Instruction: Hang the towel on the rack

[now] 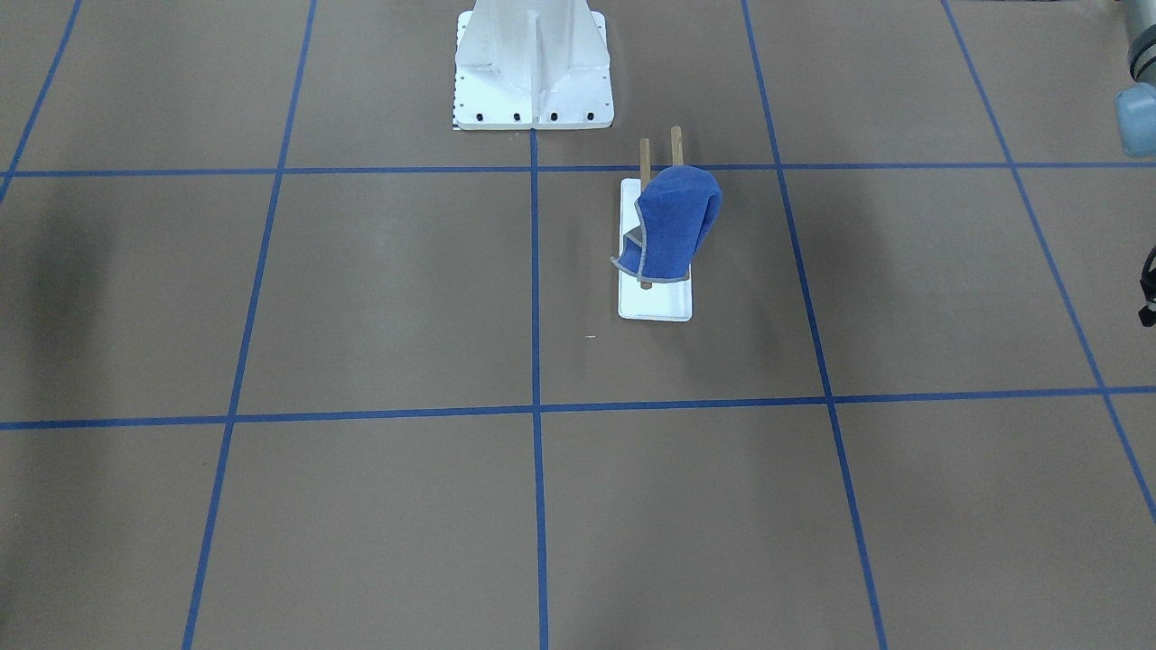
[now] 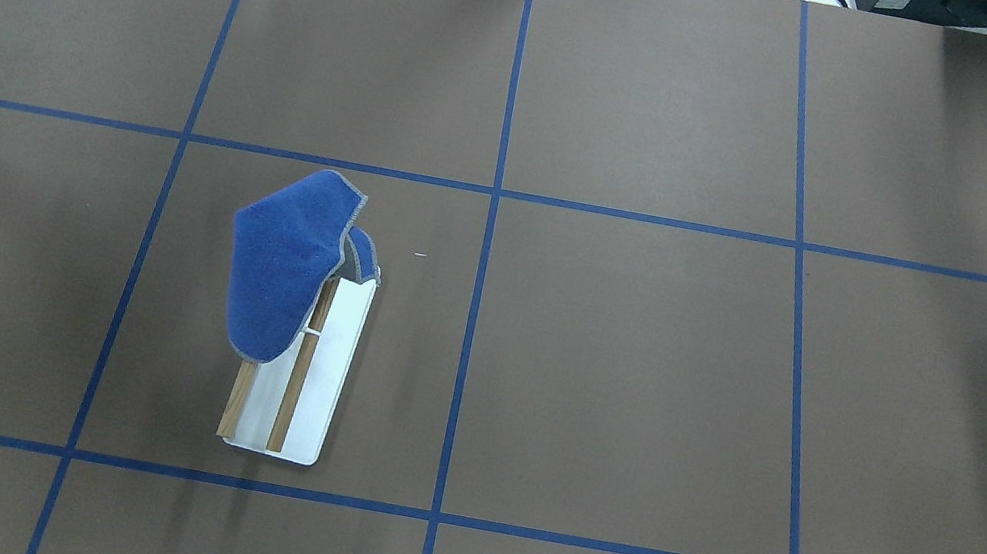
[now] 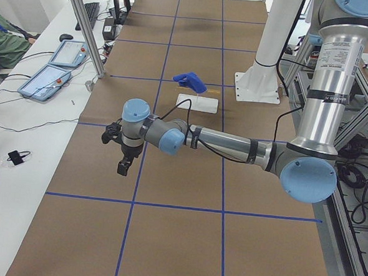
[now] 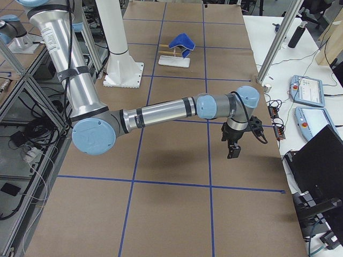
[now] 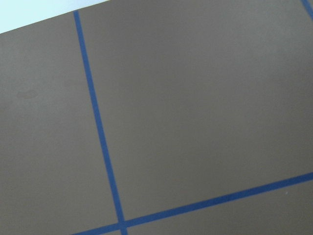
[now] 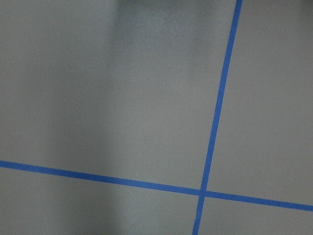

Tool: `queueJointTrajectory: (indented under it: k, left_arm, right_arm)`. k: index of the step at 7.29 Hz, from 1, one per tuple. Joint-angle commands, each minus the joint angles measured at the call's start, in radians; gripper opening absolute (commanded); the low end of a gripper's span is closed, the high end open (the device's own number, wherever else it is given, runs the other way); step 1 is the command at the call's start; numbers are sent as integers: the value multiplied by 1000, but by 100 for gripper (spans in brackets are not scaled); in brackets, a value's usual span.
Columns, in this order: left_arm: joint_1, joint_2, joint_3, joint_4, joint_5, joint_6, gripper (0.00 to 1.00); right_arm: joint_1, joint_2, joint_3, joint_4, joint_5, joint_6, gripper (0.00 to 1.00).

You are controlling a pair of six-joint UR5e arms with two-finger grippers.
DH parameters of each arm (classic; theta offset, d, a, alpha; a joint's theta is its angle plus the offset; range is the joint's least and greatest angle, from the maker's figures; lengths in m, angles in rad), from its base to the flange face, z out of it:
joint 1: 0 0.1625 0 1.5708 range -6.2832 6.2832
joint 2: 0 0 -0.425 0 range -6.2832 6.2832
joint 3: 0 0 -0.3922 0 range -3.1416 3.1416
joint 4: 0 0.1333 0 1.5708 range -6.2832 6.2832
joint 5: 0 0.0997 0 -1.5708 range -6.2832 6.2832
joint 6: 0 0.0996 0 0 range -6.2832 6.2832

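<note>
towel (image 2: pixel 287 266): draped over rods of rack (image 2: pixel 330 370)
left gripper (image 3: pixel 125 165): well apart from rack; opening cannot be told
right gripper (image 4: pixel 233 150): well apart from rack; opening cannot be told

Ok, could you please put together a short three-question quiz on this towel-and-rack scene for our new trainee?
1. True or false: the blue towel lies flat beside the rack.
2. In the overhead view, which end of the wooden rods is left bare? A. the end nearer the robot; B. the far end; C. neither.
3. Does the left gripper or the right gripper touch the towel?

Key: 1. False, it is draped over the rods. 2. A. 3. No, both hang over bare table, apart from the rack.
</note>
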Motion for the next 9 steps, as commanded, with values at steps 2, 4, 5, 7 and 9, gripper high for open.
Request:
queueJointTrajectory:
  k: [2,4,5,7,9]
  left_arm:
    - [-145,36,-67,361,-8,183,98]
    - [-250,82,-64,326,-83,269,98]
    - [-265,117,-70,324,-94,267,98]
    - [-262,125,-71,306,-138,207,98]
    - [-261,127,-91,303,-178,171,98]
  right_arm:
    - [36,-49,1,-4,3,-2,100]
    - [87,-204,66,7,-5,-8,100]
    - [99,-261,68,44,-8,-50,100]
    - [124,-278,77,75,4,-130,100]
    - [130,-286,97,55,3,-123,100]
